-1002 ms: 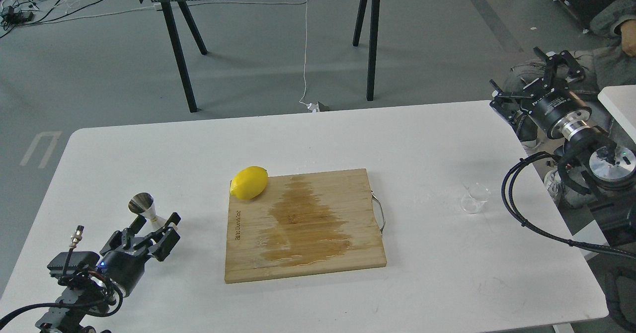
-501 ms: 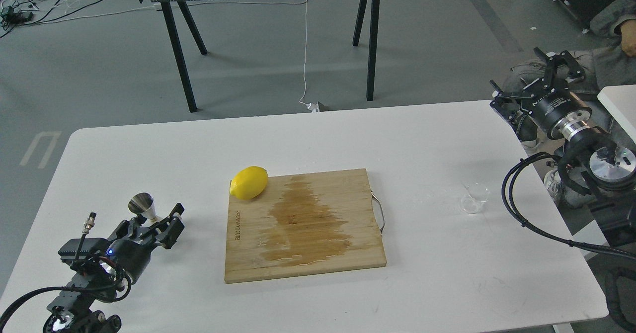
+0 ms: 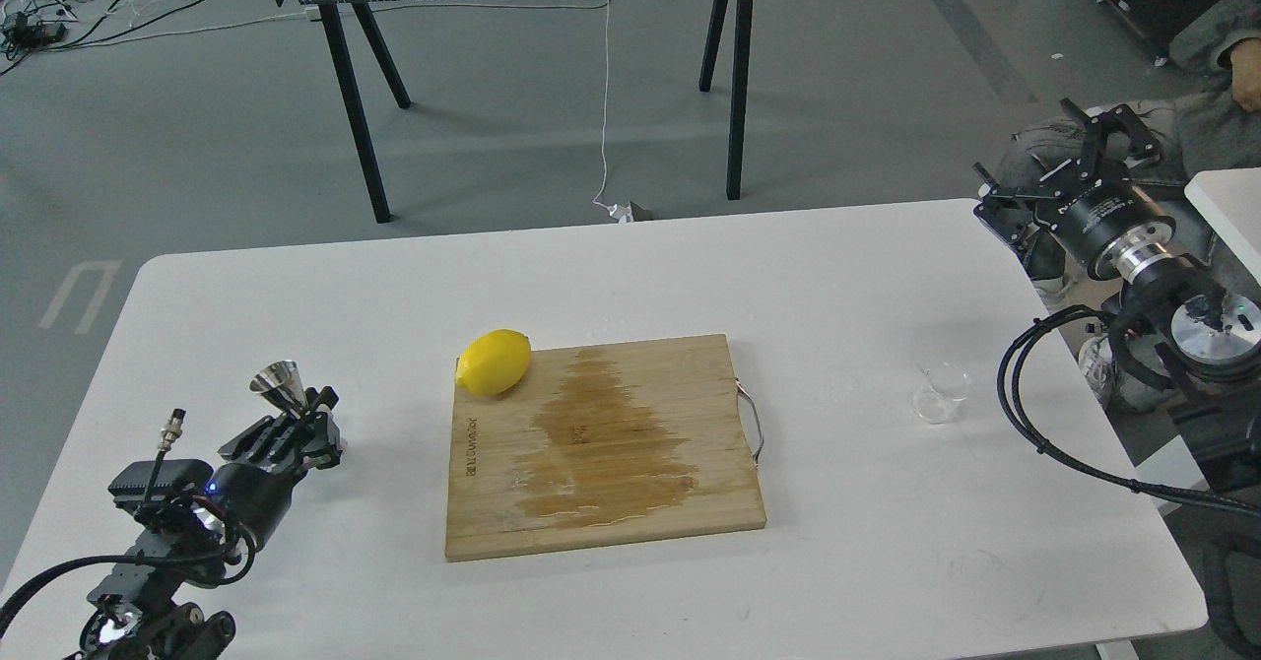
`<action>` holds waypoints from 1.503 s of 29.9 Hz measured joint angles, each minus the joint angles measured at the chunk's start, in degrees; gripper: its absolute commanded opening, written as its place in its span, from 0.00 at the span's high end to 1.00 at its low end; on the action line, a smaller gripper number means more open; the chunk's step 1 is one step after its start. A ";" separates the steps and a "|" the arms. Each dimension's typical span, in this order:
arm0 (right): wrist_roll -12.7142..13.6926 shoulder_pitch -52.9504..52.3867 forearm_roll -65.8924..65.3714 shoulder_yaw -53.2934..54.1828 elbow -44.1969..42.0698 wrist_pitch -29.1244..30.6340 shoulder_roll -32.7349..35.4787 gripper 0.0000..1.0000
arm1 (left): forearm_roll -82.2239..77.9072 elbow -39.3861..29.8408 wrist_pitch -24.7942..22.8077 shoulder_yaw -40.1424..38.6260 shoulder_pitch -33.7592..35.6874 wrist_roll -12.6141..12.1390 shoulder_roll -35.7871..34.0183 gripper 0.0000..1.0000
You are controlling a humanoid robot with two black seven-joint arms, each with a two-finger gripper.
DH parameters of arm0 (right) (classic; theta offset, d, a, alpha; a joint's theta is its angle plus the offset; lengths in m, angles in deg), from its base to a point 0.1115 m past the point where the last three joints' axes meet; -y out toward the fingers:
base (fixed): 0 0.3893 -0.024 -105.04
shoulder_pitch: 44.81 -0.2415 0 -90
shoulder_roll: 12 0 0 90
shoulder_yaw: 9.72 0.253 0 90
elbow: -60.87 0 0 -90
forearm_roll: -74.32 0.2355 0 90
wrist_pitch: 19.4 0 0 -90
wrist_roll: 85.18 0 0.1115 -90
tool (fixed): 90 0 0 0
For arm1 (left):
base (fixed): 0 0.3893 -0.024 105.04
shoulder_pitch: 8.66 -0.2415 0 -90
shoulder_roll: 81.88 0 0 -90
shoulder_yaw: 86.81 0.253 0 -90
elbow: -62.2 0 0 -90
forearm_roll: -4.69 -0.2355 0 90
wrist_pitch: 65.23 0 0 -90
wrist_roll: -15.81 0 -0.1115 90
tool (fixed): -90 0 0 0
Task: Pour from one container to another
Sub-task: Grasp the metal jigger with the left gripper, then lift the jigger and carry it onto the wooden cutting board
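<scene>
White table (image 3: pixel 837 276) w/ wet cutting board (image 3: pixel 603 448) mid, lemon (image 3: pixel 494 361) on its far-left corner. Left gripper (image 3: pixel 307 422) has closed in on the steel jigger (image 3: pixel 279 387) since 1 s ago: jaws now pinched at its waist, and the jigger sits higher in view, so prob. lifted. Glass cup (image 3: pixel 939 393) stands untouched far right, well apart. Right gripper (image 3: pixel 1059 172) hangs off the table's edge, jaws apart, empty. Pour not begun; receiver's in hand, cup's next.
</scene>
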 measured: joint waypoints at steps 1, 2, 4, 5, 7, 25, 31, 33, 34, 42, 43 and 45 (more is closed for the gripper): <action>0.00 0.00 0.00 0.04 0.01 0.00 0.00 0.01 | 0.00 -0.06 0.00 0.02 -0.02 0.00 -0.04 0.97; 0.00 0.00 0.00 0.07 0.01 0.00 0.00 0.01 | 0.00 -0.15 0.00 0.02 -0.02 0.00 -0.08 0.97; 0.00 -0.02 0.00 0.12 0.01 0.00 0.00 0.01 | 0.00 -0.40 0.00 0.02 0.06 0.00 -0.20 0.97; 0.00 -0.13 0.01 0.14 -0.04 0.00 0.00 0.01 | 0.00 -0.53 0.00 -0.02 0.27 0.00 -0.31 0.97; 0.04 -0.82 0.06 0.20 -0.37 0.00 0.00 0.01 | 0.01 -1.52 0.00 -0.13 1.51 0.00 -0.81 0.96; 0.09 -9.50 0.56 -0.17 -9.61 0.00 -1.99 0.01 | 2.07 -16.51 0.00 6.55 11.47 -0.01 3.87 0.95; 0.32 -11.58 0.55 -1.03 -9.73 0.00 -2.10 0.01 | 0.30 -16.47 0.00 13.25 10.74 -0.01 11.72 0.94; 0.40 -12.14 0.55 -1.17 -9.75 0.00 -2.17 0.01 | -1.78 -15.71 0.00 13.82 10.53 0.00 14.00 0.94; 0.42 -12.27 0.55 -1.23 -9.75 0.00 -2.26 0.01 | -2.51 -15.22 0.00 13.93 10.43 0.02 14.63 0.94; 0.44 -12.55 0.44 -1.30 -9.75 0.00 -4.04 0.01 | -3.94 -11.34 0.00 14.36 9.85 -0.01 15.50 0.94; 0.44 -12.57 0.42 -1.30 -9.73 0.00 -4.30 0.01 | -3.94 -11.03 0.00 14.48 9.83 0.00 15.50 0.94; 0.44 -12.66 0.37 -1.30 -9.69 0.00 -4.66 0.01 | -3.95 -10.76 0.00 14.62 9.83 0.00 15.52 0.94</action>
